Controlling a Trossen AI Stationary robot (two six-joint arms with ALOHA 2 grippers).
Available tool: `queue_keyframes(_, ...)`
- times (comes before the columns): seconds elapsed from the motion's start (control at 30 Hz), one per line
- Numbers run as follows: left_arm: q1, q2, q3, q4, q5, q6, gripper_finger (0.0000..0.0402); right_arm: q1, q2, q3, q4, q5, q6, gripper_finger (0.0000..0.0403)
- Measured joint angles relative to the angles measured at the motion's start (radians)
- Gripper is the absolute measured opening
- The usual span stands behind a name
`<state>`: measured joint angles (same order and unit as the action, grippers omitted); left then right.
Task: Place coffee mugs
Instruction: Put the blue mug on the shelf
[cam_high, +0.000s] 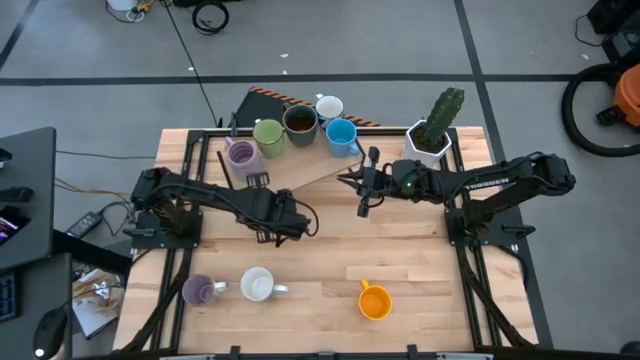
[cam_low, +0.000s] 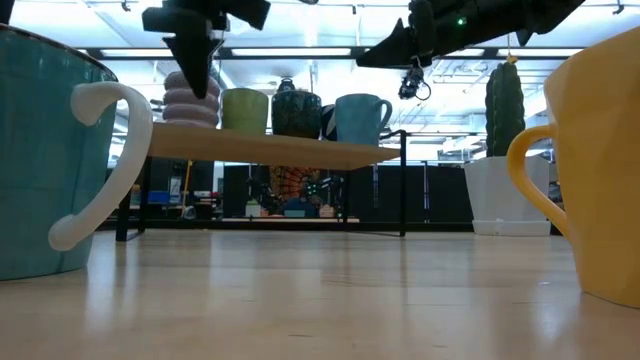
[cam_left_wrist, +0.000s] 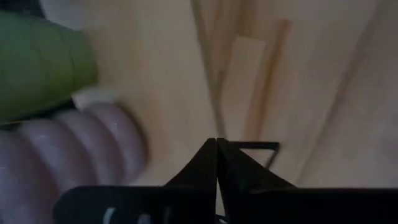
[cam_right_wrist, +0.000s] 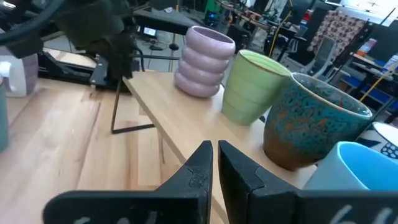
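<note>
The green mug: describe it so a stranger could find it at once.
Start at the raised wooden shelf along the table's far edge, where five mugs stand in a row. The green mug is second from the left, between the ribbed purple mug and the dark speckled mug. It is the only green one.

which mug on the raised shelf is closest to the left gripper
The ribbed purple mug at the shelf's left end; the left gripper sits beside it, shut and empty. The other shelf mugs stand farther right.
</note>
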<state>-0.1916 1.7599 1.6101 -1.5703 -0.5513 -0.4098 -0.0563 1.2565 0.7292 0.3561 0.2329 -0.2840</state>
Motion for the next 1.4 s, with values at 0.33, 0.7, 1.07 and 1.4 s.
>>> queue_keyframes(0.33,0.087,-0.007,-0.074,-0.002,-0.001,0.159,0.0053,0.002,0.000,0.000,-0.020,-0.024,0.019,0.0030)
queue_keyframes(0.7,0.135,-0.010,-0.161,-0.001,-0.067,0.264,0.0052,0.002,0.000,0.000,-0.017,-0.034,0.019,0.0030)
queue_keyframes(1.07,0.179,-0.010,-0.197,-0.001,-0.092,0.258,0.0034,0.002,0.000,0.000,-0.005,-0.052,0.025,0.0030)
queue_keyframes(1.4,0.220,-0.010,-0.197,0.000,-0.090,0.244,0.0034,0.002,0.000,0.000,-0.005,-0.054,0.027,0.0030)
